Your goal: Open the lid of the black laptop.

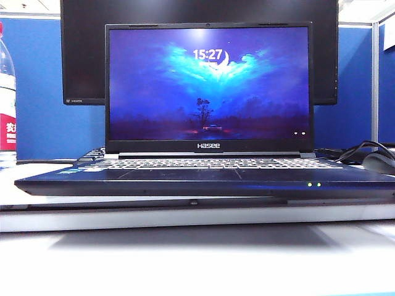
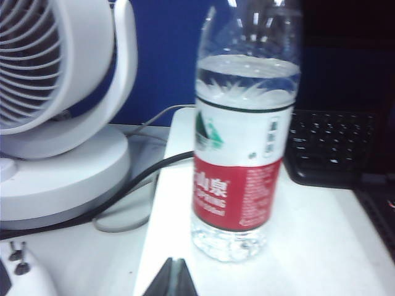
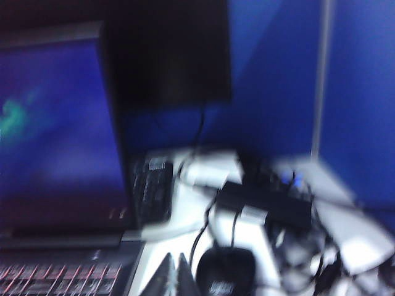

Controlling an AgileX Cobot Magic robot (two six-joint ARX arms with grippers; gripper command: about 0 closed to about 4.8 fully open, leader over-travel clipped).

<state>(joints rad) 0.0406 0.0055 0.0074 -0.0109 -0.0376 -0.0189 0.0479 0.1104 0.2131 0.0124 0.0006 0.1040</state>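
Black laptop (image 1: 203, 176) lid (image 1: 208, 86) upright; left gripper (image 2: 173, 271) closed before bottle (image 2: 244, 135), right gripper (image 3: 174, 271) closed beside keyboard (image 3: 62, 271).

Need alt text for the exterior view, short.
A slim black laptop stands open, its lid upright with a lit blue lock screen reading 15:27. A large dark monitor stands behind, a clear water bottle at left. Neither the left nor right gripper appears here.

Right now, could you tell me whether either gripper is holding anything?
Nothing: the left gripper sits shut before the water bottle, the right gripper shut beside the black laptop.
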